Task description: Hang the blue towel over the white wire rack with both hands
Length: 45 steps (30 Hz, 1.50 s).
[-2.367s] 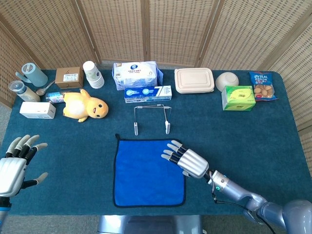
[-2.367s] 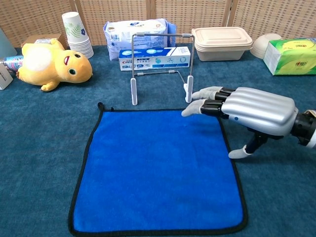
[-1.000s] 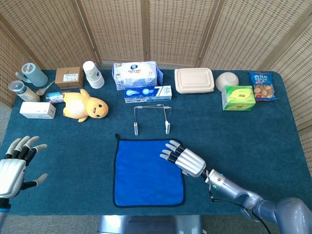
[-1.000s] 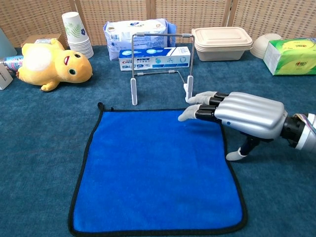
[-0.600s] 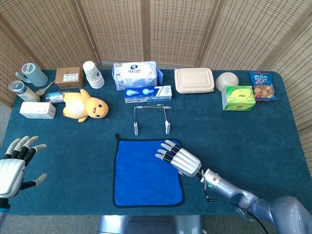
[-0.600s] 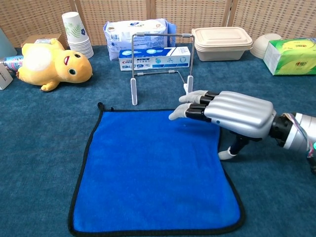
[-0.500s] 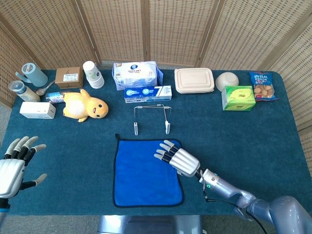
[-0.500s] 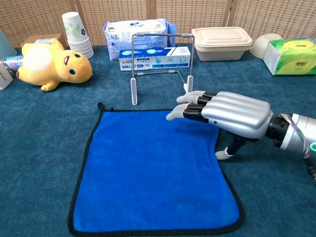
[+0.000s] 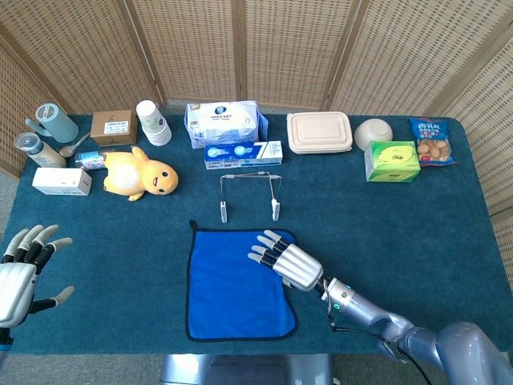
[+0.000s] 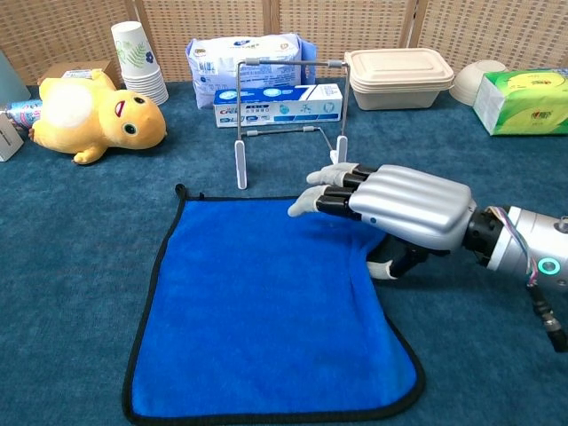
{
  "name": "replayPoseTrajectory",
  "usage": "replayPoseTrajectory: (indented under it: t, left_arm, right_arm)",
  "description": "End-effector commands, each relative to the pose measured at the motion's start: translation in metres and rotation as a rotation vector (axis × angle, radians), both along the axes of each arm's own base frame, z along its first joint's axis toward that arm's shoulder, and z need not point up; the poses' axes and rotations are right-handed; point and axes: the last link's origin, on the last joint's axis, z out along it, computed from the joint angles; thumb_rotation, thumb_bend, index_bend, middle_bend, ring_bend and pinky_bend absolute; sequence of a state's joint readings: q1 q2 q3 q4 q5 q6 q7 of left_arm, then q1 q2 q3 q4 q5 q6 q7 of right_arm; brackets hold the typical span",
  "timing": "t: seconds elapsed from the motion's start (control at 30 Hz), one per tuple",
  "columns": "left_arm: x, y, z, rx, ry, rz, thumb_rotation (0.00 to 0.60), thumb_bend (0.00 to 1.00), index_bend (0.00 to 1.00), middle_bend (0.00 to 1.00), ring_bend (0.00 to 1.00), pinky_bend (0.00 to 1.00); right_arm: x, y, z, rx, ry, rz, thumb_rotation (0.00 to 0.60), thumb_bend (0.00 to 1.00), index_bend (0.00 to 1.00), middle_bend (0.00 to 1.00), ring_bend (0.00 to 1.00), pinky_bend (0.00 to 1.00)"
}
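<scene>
Left hand (image 9: 20,277) at table's left edge, fingers spread, holding nothing. Blue towel (image 10: 266,311): soft square, black-edged, rucked up at its right edge on carpet-like table cover (image 9: 401,216). White wire rack (image 10: 288,124) upright just behind. Right hand (image 10: 390,209), silver-backed, fingers extended over towel's right edge; grip unclear.

Clutter along the table's far edge

A yellow plush duck (image 9: 143,176) lies upper left beside stacked paper cups (image 9: 152,122) and a cardboard box (image 9: 113,127); a green tissue box (image 9: 391,160) sits upper right near a lidded container (image 9: 320,132).

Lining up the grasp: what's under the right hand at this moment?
The blue towel, lying on the table, its right edge rucked up. The right hand is spread over its far right corner, hiding that corner, so contact cannot be judged. The white wire rack stands just beyond.
</scene>
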State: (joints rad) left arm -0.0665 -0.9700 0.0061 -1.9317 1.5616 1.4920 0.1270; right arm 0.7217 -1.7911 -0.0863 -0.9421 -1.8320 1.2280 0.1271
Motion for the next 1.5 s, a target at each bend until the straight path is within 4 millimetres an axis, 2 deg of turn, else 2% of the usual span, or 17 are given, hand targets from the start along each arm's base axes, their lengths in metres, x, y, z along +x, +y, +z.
replayPoseTrajectory:
  t: [0.03,0.33,0.57,0.73,0.97,1.2,1.5]
  left_arm:
    - [0.0,0.0,0.0,-0.001,-0.001,-0.001,0.6,0.27,0.23,0.12,0.06,0.0]
    - [-0.001,-0.001,0.001,0.001,-0.004,-0.003,0.6,0.26,0.23,0.12,0.06,0.0]
    - [0.0,-0.002,0.002,0.001,-0.003,-0.004,0.6,0.26,0.23,0.12,0.06,0.0]
    - [0.0,-0.001,0.0,-0.006,0.0,-0.008,0.6,0.27,0.23,0.12,0.06,0.0]
    - [0.001,0.004,-0.008,-0.047,0.046,-0.04,0.6,0.26,0.25,0.14,0.07,0.0]
    - [0.005,0.016,-0.035,-0.137,0.135,-0.196,0.6,0.26,0.31,0.21,0.13,0.0]
    - [0.012,0.039,-0.07,-0.23,0.113,-0.371,0.6,0.26,0.35,0.25,0.17,0.02]
  right_arm:
    - [0.001,0.0,0.0,-0.001,-0.005,-0.003,0.6,0.35,0.17,0.16,0.01,0.08]
    - [0.004,0.003,-0.005,0.002,-0.043,-0.014,0.6,0.38,0.42,0.19,0.05,0.11]
    - [0.008,0.005,-0.008,-0.001,-0.082,-0.02,0.6,0.41,0.5,0.23,0.08,0.12]
    - [0.011,0.005,-0.01,-0.002,-0.11,-0.02,0.6,0.41,0.63,0.29,0.13,0.15]
    - [0.014,0.006,-0.012,0.003,-0.144,-0.031,0.6,0.41,0.66,0.31,0.15,0.15]
    - [0.015,0.005,-0.013,0.006,-0.157,-0.041,0.6,0.41,0.67,0.31,0.15,0.15]
    - [0.015,0.006,-0.012,0.004,-0.161,-0.047,0.6,0.41,0.66,0.31,0.15,0.15]
